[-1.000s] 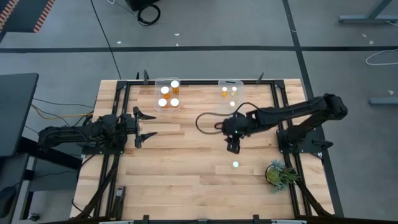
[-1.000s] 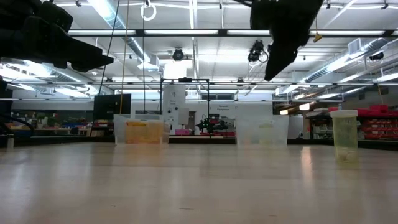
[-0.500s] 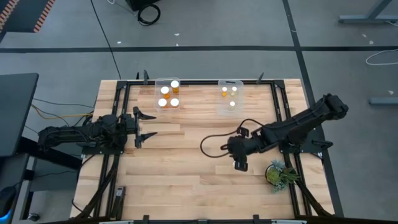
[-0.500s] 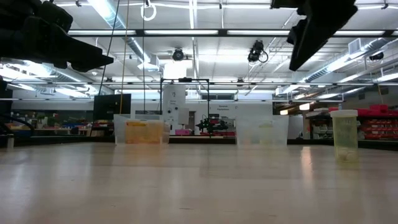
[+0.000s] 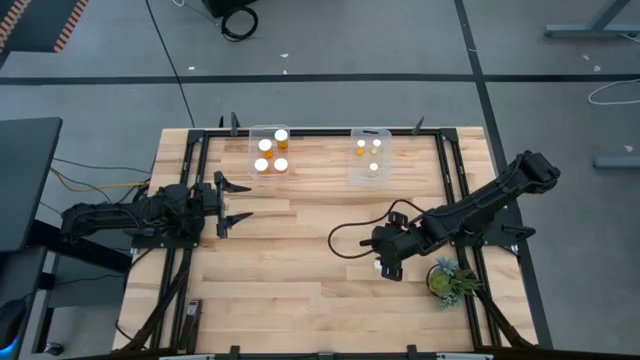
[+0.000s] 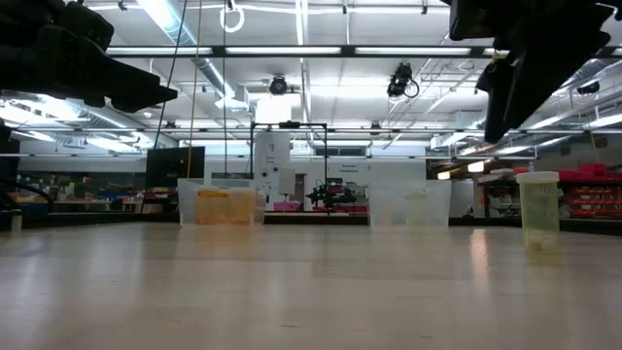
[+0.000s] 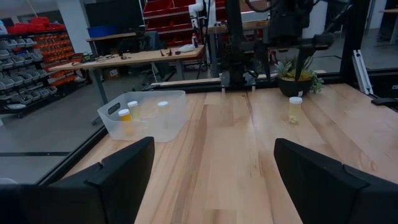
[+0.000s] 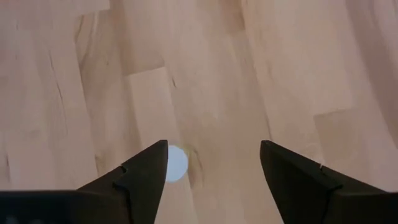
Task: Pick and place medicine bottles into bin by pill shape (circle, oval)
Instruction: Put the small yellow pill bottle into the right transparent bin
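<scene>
Evenly and brightly lit from overhead, with long ceiling strip lights (image 6: 292, 51) blazing white in the low view and bleeding slightly into the surroundings. Pale sheen across the wooden table (image 5: 300, 230) below those lights, no hard glare. Only soft, short shadows under both arms in the high view. Silhouetted near-black against those lights: the arm shapes in the low view. Blurred and dark at close range in both wrist views: the fingers (image 8: 143, 174). Washed to a featureless white disc: the bottle cap (image 8: 176, 163) just beside one finger. Sharp wood grain around it. Mild softness in the far room beyond the table.
</scene>
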Available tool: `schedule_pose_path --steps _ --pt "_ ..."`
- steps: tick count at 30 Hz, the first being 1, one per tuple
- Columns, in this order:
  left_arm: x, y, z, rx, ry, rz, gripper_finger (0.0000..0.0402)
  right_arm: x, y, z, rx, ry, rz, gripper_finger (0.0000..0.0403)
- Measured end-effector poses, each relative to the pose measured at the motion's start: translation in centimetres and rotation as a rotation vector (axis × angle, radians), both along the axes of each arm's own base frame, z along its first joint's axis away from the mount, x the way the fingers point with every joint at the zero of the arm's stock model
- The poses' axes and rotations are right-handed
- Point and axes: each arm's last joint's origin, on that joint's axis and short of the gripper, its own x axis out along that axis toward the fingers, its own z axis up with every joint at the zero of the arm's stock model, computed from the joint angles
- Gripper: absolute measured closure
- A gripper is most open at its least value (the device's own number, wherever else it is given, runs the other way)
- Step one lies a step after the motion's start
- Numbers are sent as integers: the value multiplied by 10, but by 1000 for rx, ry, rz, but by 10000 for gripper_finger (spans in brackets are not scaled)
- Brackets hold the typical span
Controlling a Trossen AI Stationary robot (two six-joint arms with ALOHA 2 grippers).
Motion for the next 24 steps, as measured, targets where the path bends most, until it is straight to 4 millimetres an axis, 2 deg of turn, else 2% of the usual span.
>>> schedule_pose_path --steps 12,19,24 --pt "0 0 0 0 0 0 60 -15 30 -7 25 -22 -11 138" --pt "0 0 0 0 0 0 60 -16 48 -30 3 47 -35 138" --pt "0 0 0 0 0 0 60 -10 49 -47 6 120 -66 138"
